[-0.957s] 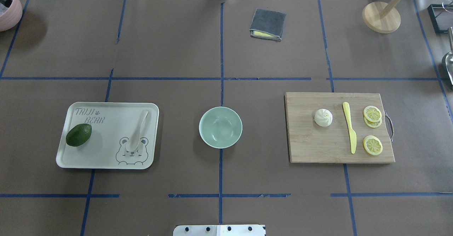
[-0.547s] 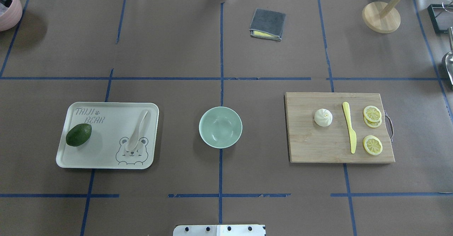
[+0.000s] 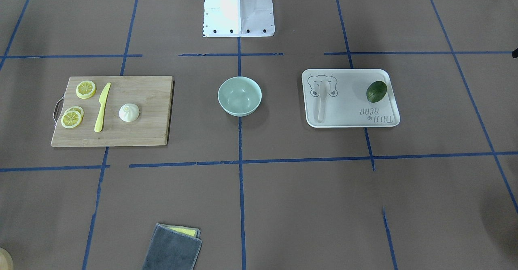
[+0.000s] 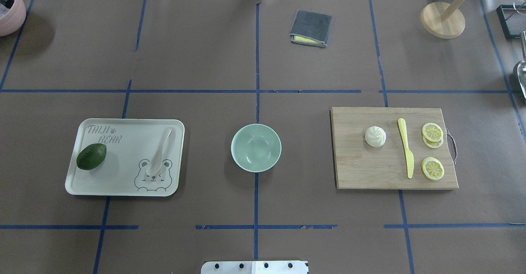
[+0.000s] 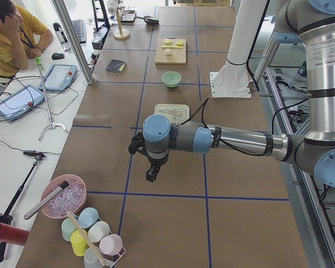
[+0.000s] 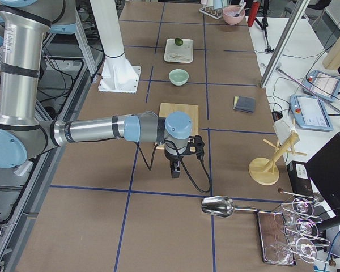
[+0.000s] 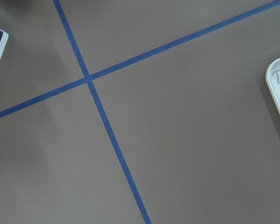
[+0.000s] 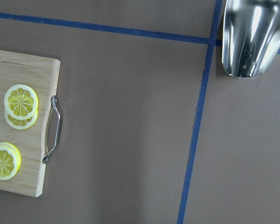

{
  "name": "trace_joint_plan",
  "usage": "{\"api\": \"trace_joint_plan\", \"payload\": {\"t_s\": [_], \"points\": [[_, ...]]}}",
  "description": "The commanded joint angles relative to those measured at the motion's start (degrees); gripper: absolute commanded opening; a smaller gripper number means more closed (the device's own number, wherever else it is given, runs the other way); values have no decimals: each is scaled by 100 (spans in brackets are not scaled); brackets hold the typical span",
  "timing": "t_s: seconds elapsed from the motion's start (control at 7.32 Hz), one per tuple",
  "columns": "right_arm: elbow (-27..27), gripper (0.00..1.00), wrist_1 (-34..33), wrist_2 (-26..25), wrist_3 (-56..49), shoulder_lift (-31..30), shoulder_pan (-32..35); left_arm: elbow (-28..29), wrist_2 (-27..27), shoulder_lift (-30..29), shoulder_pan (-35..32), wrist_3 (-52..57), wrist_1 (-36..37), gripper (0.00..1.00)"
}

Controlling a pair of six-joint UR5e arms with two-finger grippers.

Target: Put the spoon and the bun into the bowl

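The off-white spoon lies on a cream bear-print tray at the left, scoop toward the robot. The white pleated bun sits on a wooden cutting board at the right. The mint-green bowl stands empty in the middle between them. In the front-facing view the spoon, bun and bowl show mirrored. My left gripper hangs over bare table beyond the tray's left end. My right gripper hangs beyond the board's right end. I cannot tell whether either is open or shut.
An avocado lies on the tray. A yellow plastic knife and lemon slices lie on the board. A folded grey cloth, a wooden stand and a pink bowl stand at the far edge. A metal scoop lies far right.
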Motion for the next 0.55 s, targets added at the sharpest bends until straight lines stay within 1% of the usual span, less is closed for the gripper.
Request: {"api": "trace_joint_plan", "payload": {"t_s": [0.0,0.14,0.27,0.41], "points": [[25,100,0,88,39,-29,-8,-16,-720,-7,93,-53,-384,100],[16,100,0,219,57,-29,-8,-16,-767,-7,424,-341,-988,100],[16,100,8,281,48,-29,-8,-24,-759,-24,671,-1127,-1542,100],[42,100,8,282,48,-20,-17,-16,-759,-25,1117,-1848,-2322,100]]}}
